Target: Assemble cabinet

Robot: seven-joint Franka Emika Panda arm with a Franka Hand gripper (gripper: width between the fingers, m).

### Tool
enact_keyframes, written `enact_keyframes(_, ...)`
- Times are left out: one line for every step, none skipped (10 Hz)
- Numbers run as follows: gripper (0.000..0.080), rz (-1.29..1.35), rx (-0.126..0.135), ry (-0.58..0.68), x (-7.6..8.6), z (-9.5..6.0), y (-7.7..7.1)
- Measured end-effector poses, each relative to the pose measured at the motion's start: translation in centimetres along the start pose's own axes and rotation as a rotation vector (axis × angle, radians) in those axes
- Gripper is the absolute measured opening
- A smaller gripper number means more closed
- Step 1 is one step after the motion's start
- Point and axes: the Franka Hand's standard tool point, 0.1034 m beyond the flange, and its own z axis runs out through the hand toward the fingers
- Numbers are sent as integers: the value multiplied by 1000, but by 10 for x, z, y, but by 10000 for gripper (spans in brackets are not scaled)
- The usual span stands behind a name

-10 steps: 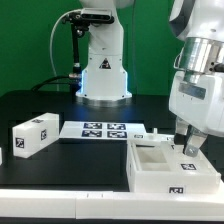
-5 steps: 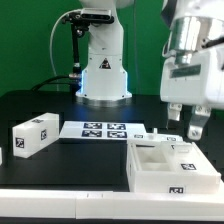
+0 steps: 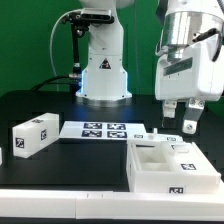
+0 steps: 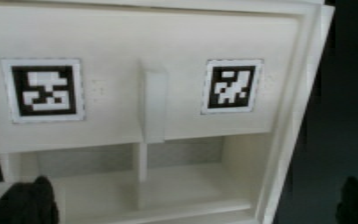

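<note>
The white cabinet shell lies on the black table at the exterior view's right, its open compartments facing up and tags on its top and front. My gripper hangs open a short way above its far right corner, touching nothing. In the wrist view the cabinet shell fills the picture: one white face with two tags side by side, with open compartments split by a thin divider beyond them. The dark fingertips stand wide apart at either edge of the gripper, with nothing between them. A loose white tagged block lies at the exterior view's left.
The marker board lies flat between the block and the cabinet. The arm's white base stands behind it, with a green backdrop beyond. Another small white tagged piece shows at the left edge.
The gripper has let go at the cabinet's right side, opened wide and risen clear of it, shifting slightly to the exterior view's left. The cabinet and block have stayed put.
</note>
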Motion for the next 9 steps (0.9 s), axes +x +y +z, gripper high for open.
enact_keyframes(796, 0, -1, 1, 0, 0, 0)
enact_keyframes(796, 0, -1, 1, 0, 1, 0)
enact_keyframes(796, 0, -1, 1, 0, 1, 0)
enact_keyframes(796, 1, 2, -1, 1, 0, 1)
enact_keyframes(796, 23, 17, -13, 4, -2, 8)
enact_keyframes(796, 55, 63, -25, 7, -8, 15)
enact_keyframes(796, 95, 107, -37, 9, -13, 27)
enact_keyframes(796, 130, 134, -38, 6, -16, 37)
enact_keyframes(796, 137, 115, -47, -4, -13, 43)
